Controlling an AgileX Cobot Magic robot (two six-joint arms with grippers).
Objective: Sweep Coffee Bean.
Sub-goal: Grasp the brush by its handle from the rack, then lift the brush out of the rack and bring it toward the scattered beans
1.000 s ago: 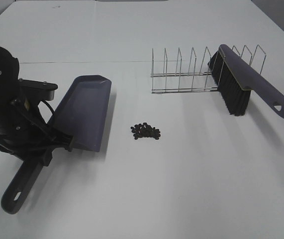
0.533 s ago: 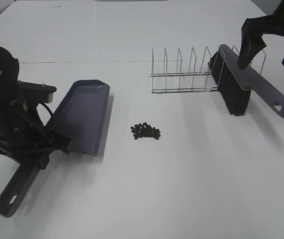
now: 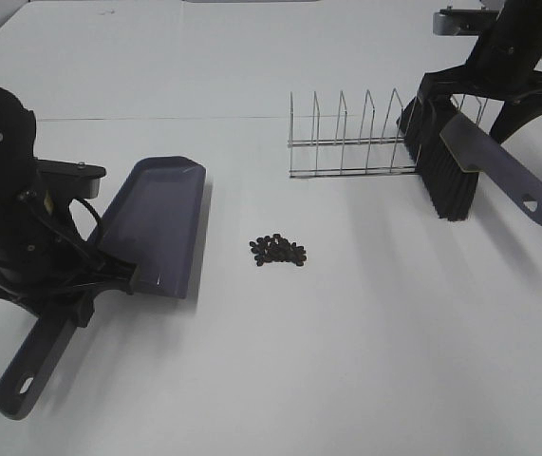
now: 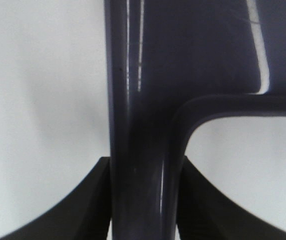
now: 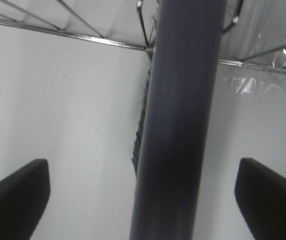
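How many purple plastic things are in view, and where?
2: the dustpan left of the coffee beans, and the brush propped in the wire rack at the right.

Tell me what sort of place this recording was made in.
Probably a lab test bench rather than a home. A bare white table holds only staged props: a grey-purple dustpan, a brush propped in a wire rack, and a small heap of coffee beans.

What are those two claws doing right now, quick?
Left gripper: closed, holding the dustpan by its handle.
Right gripper: open, jaws either side of the brush handle, not gripping it.
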